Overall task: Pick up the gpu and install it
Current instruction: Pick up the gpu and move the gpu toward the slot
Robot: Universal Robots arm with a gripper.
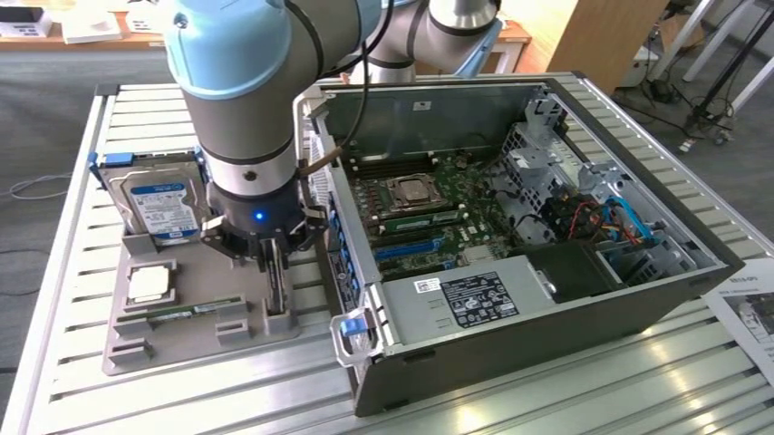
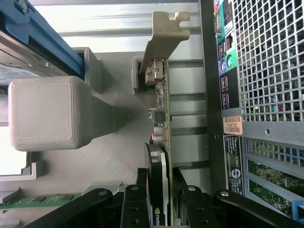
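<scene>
The gpu (image 1: 278, 288) is a thin dark card standing on edge in a slot of the grey parts tray (image 1: 181, 340), beside the open computer case (image 1: 532, 299). My gripper (image 1: 275, 258) is lowered straight over it. In the wrist view the gpu (image 2: 159, 121) runs away from the camera to its silvery end bracket (image 2: 164, 38). The gripper (image 2: 164, 209) has its black fingers (image 2: 135, 204) pressed on both faces of the card's black cooler end. The card still rests in its tray holder.
The tray also holds a hard drive (image 1: 158, 204) with a blue-white label, a processor (image 1: 148, 283) and a green memory stick (image 1: 181, 314). The case's motherboard (image 1: 423, 217) lies exposed with blue slots (image 1: 405, 249). The case's rear panel (image 2: 228, 95) stands close beside the card.
</scene>
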